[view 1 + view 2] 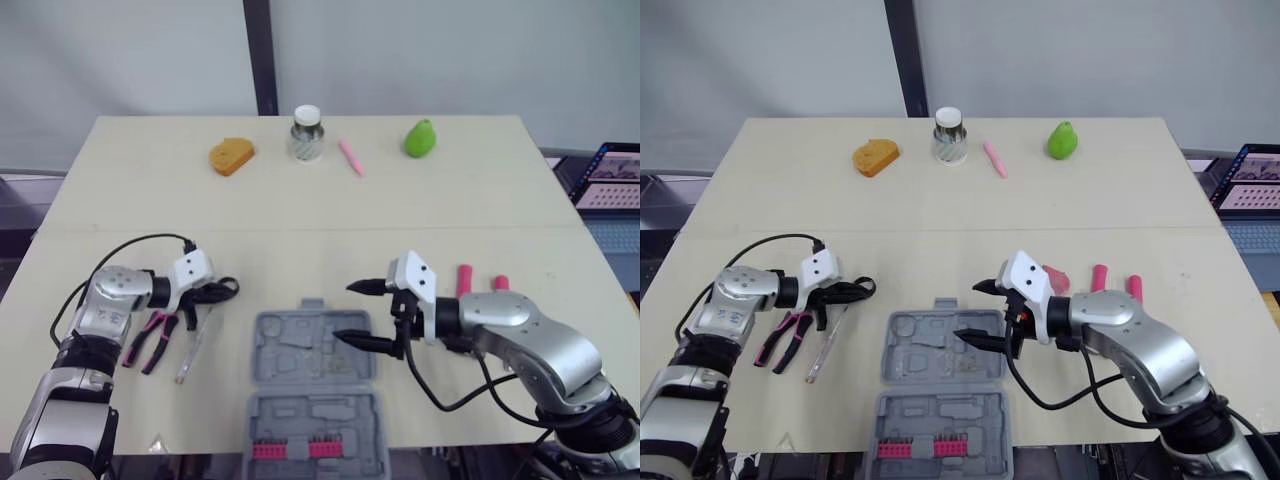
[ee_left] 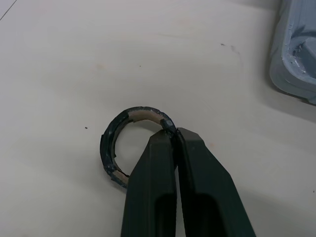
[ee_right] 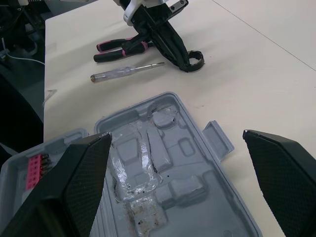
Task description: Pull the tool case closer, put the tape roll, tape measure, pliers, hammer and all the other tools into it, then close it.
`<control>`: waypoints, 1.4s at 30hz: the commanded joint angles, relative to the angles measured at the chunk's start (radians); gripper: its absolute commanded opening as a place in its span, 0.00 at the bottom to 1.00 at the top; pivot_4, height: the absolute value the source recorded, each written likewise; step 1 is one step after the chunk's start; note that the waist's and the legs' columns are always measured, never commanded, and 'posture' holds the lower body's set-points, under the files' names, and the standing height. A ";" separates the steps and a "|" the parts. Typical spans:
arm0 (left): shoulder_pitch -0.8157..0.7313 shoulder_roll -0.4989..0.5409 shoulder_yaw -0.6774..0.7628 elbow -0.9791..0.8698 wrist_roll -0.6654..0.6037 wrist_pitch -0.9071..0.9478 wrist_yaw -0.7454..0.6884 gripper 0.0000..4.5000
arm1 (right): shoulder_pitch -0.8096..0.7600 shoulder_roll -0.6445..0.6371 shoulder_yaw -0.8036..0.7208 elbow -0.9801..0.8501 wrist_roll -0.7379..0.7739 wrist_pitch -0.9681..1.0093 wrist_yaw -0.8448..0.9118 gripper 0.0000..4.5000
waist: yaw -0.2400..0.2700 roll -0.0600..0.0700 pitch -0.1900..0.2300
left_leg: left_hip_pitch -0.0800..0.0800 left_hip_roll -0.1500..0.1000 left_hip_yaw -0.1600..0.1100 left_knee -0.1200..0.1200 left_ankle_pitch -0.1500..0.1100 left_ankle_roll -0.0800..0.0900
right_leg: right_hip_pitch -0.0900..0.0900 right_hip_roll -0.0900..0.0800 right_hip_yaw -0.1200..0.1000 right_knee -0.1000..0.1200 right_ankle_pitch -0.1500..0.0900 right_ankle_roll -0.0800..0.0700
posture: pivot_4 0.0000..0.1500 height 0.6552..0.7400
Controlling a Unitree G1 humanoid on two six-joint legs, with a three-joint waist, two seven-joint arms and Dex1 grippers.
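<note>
My left arm comes in from the lower left with the elbow bent and the wrist turned inward, so the left gripper [image 1: 218,291] points to the right, low over the table [image 1: 300,210]. Its fingers [image 2: 197,163] are pressed together on the rim of the tape roll [image 2: 105,145]. It is a thin dark ring held above the tabletop, left of the tool case [image 1: 312,345] and apart from it.

My right arm reaches in from the lower right, forearm pointing left. The right gripper [image 1: 347,312] hangs over the right edge of the case's far half, jaws wide apart, one finger farther from me and one nearer.

The case lies open and flat near the table's front edge. Its halves sit one behind the other, the hinge runs left to right, and the latch tab is on the far side. The near half holds a pink bit rack [image 1: 290,449], and its front edge is cut off.

The pliers [image 1: 150,340] lie just left of the roll with their pink-and-black handles angled back toward me — their head is hidden under the left gripper. Beside them the screwdriver [image 1: 192,345] has its clear handle near me and its shaft pointing away.

Two pink handles [image 1: 464,280] show behind my right forearm — I can't tell which tools they belong to.
</note>
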 commanded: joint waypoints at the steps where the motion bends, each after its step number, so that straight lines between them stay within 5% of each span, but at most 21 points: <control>1: 0.000 0.006 0.020 0.001 -0.014 -0.010 -0.002 0.01 | 0.002 0.006 -0.018 -0.041 0.017 -0.003 -0.007 1.00 | 0.000 0.000 0.000 | 0.000 0.000 0.000 0.000 0.000 0.000 | 0.000 0.000 0.000 0.000 0.000 0.000 | 1.00 1.00; 7: 0.026 0.021 0.051 -0.094 -0.081 0.034 -0.059 0.01 | 0.020 -0.044 -0.059 -0.068 0.040 -0.020 0.042 1.00 | 0.000 0.000 0.000 | 0.000 0.000 0.000 0.000 0.000 0.000 | 0.000 0.000 0.000 0.000 0.000 0.000 | 1.00 1.00; 13: 0.170 0.050 0.051 -0.551 -0.226 0.291 -0.131 0.01 | 0.083 -0.206 -0.265 -0.152 0.161 -0.012 0.144 1.00 | 0.003 0.000 0.000 | -0.005 0.001 -0.002 0.005 -0.002 0.001 | -0.001 0.000 0.000 0.000 0.000 0.000 | 1.00 1.00; 19: 0.238 0.029 -0.005 -0.753 -0.233 0.384 -0.100 0.01 | 0.165 -0.312 -0.368 -0.188 0.190 -0.024 0.189 1.00 | 0.010 0.000 0.000 | -0.005 0.001 -0.002 0.006 -0.002 0.002 | -0.001 0.000 0.000 -0.001 0.000 0.000 | 1.00 1.00; 42: 0.263 -0.015 -0.089 -0.634 -0.159 0.319 -0.061 0.01 | 0.194 -0.295 -0.356 -0.220 0.198 -0.043 0.115 1.00 | 0.026 0.000 0.000 | -0.007 0.001 -0.001 0.008 -0.003 0.002 | -0.001 0.000 0.000 -0.002 0.000 0.000 | 1.00 1.00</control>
